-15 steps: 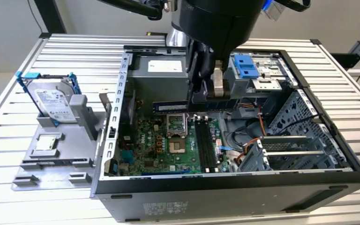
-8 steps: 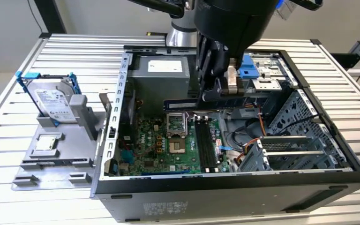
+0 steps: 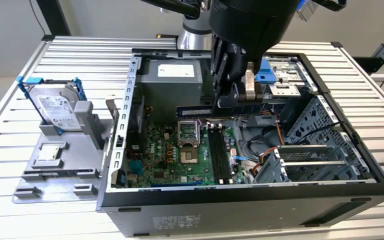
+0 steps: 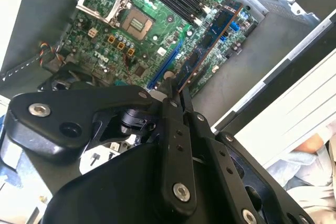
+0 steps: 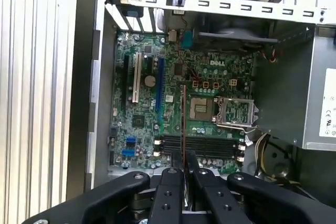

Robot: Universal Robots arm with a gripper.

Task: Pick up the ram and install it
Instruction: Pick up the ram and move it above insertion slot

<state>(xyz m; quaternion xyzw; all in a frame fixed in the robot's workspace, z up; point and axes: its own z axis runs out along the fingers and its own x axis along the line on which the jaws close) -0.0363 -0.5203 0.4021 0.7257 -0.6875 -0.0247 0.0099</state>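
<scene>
We hold the ram (image 3: 193, 111) clenched in the tool (image 3: 235, 100), over the open computer case (image 3: 122, 125).
From the exterior view's left, we see a hard drive (image 3: 57, 107) in a blue bracket on a grey fixture (image 3: 58, 165) on the counter (image 3: 5, 150). Next comes the case with its green motherboard (image 3: 158, 150). The ram hangs clear above the memory slots (image 3: 220, 155), lying crosswise to them. A metal drive cage (image 3: 312, 145) stands farther right.

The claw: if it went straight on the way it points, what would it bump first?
Likely the green motherboard, near its black memory slots; the ram pinched in the claw would touch first. Depth is hard to judge.
</scene>
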